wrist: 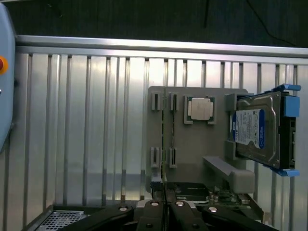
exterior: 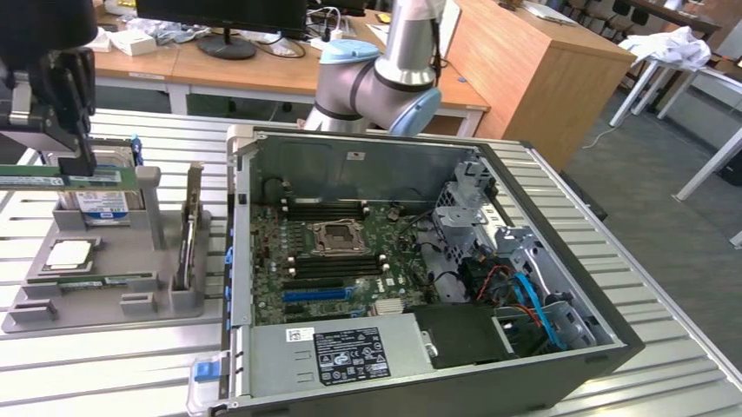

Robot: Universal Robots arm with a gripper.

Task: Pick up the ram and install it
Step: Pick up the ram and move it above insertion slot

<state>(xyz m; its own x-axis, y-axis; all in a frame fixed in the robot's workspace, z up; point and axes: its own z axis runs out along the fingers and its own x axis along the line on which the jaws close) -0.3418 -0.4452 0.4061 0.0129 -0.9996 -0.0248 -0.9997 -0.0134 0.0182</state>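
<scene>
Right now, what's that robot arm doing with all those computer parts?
The robot arm's end effector is shut on the ram, a thin green stick, and holds it above the gray holder tray at the exterior view's left. A hard drive and a silver processor chip sit in that tray. The open computer case beside it shows its motherboard. The ram is not in there yet.

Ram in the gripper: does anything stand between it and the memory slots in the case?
Held by the gripper above the gray fixture, the ram has the fixture's upright card and the case wall between it and the slots. The open case leaves the slots uncovered above.
</scene>
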